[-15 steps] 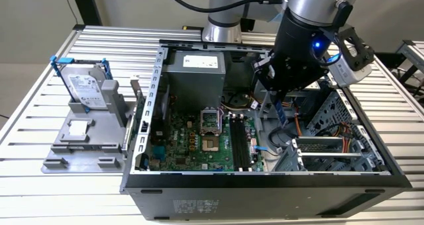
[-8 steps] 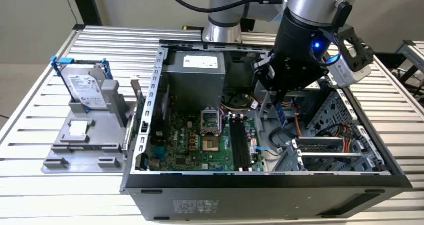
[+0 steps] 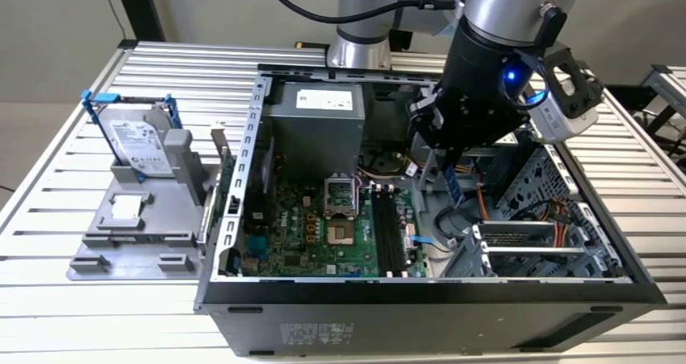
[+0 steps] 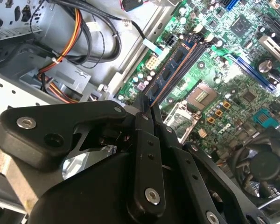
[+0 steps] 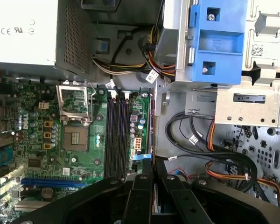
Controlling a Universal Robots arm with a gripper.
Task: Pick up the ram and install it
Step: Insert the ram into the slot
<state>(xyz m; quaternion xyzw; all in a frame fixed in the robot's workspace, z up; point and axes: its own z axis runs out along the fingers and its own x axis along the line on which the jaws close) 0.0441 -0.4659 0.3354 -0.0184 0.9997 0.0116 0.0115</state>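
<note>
fingers (image 5: 141,198) clamped on ram (image 3: 455,189) | over motherboard (image 5: 35,149) edge | memory slots (image 5: 115,135) beside

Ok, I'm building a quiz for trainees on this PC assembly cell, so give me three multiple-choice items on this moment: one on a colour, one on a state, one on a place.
1. What colour is the motherboard?
A) red
B) green
C) white

2. How is the ram now?
A) lying flat on the motherboard
B) clamped in the gripper above the open PC case
C) lying outside the PC case

3. Where is the hard drive?
A) in the gripper
B) on the motherboard
C) in the grey holder outside the PC case, at the exterior view's left

Answers:
1 B, the board is green in all three views.
2 B, the stick hangs on edge between the closed fingers.
3 C, its blue bracket and silver face stand in the holder beside the case.
</note>
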